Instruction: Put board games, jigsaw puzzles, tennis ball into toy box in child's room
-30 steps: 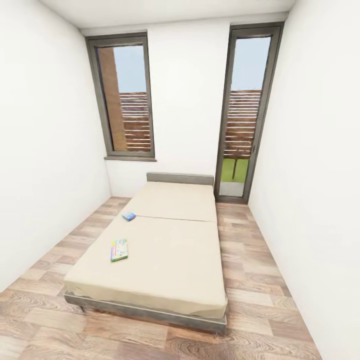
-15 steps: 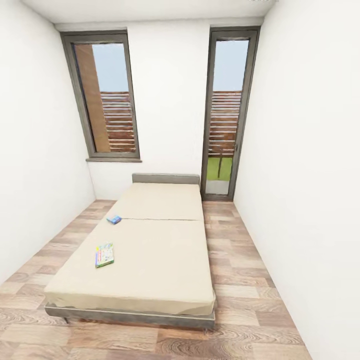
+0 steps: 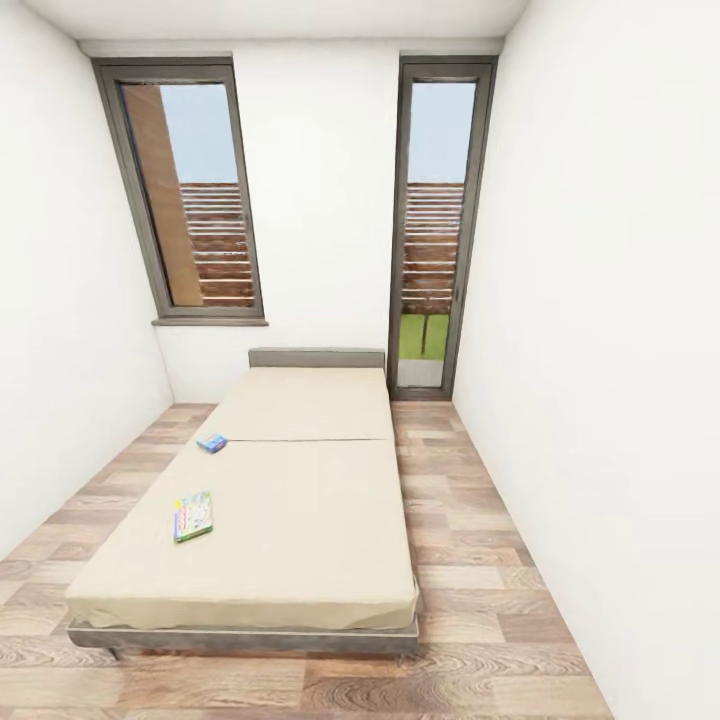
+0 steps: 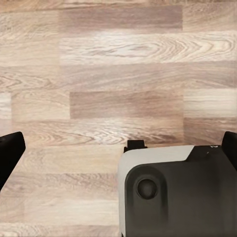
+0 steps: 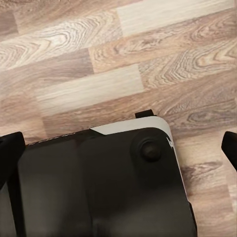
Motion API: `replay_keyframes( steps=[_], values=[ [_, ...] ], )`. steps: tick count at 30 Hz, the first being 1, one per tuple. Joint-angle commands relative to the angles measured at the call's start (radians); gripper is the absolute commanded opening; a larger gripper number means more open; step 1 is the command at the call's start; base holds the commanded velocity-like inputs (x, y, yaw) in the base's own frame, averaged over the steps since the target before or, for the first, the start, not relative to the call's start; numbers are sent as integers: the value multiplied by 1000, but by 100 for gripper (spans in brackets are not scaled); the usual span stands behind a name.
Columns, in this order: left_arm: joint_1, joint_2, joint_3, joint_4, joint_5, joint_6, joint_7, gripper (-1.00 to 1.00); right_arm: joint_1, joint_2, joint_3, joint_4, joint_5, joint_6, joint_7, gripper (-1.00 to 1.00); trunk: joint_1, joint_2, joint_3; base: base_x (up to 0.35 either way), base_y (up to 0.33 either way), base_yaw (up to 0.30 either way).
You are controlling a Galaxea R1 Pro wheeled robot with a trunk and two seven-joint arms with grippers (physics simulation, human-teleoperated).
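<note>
Two board games lie flat on the bed (image 3: 300, 500) near its left edge: a pale green box (image 3: 193, 515) closer, a small blue box (image 3: 211, 442) further up. Both look light, stiff and thin, so gripping across a short edge seems best. Each pincer (image 4: 118, 153) (image 5: 121, 150) hangs above the wooden floor (image 3: 470, 520), fingertips spread wide, holding nothing.

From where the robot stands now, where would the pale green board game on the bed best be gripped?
The pale green board game lies flat on the bed near its left edge. Probably pinch a long edge from the left side of the bed, coming in low: it is too thin and flat for a top grasp.
</note>
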Motion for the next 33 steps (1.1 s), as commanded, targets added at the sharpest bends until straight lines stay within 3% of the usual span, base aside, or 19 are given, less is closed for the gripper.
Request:
replay_keyframes(
  steps=[1,19,33],
  values=[
    [0,0,-1,1,-1,-4,-1,100,0,1,-6,1,-1,-4,1,100,0,-1,0,-27,8,-12],
    [0,1,0,1,-1,-3,-1,100,0,1,-4,1,5,-7,1,100,0,-1,0,-181,160,-2],
    [0,0,-1,1,-2,-3,-1,100,0,2,-3,1,4,-7,2,100,0,-1,0,-32,272,-13]
  ],
)
